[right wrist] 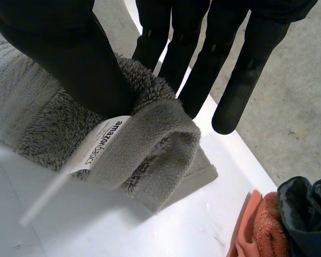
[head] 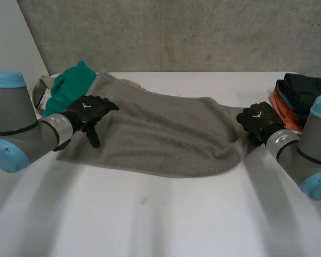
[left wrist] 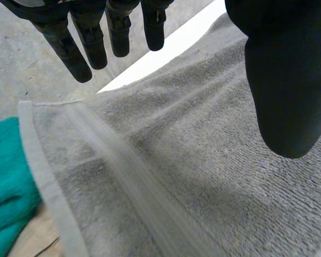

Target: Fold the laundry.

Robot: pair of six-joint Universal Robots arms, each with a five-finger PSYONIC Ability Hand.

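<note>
The grey terry towel [head: 166,128] lay spread across the far half of the white table [head: 160,219]. The right hand [head: 259,120] pinched its labelled end between thumb and fingers, probably ready to fold it over. The left hand [head: 88,110] hung over the opposite end, fingers straight and holding nothing.

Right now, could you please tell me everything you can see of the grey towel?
The grey towel is thick looped terry with a flat woven border band and a white printed label. It lies spread and rumpled across the white table, its left edge against a green cloth. The right hand pinches its bunched right end between thumb and fingers. The left hand is open over its left end.
</note>
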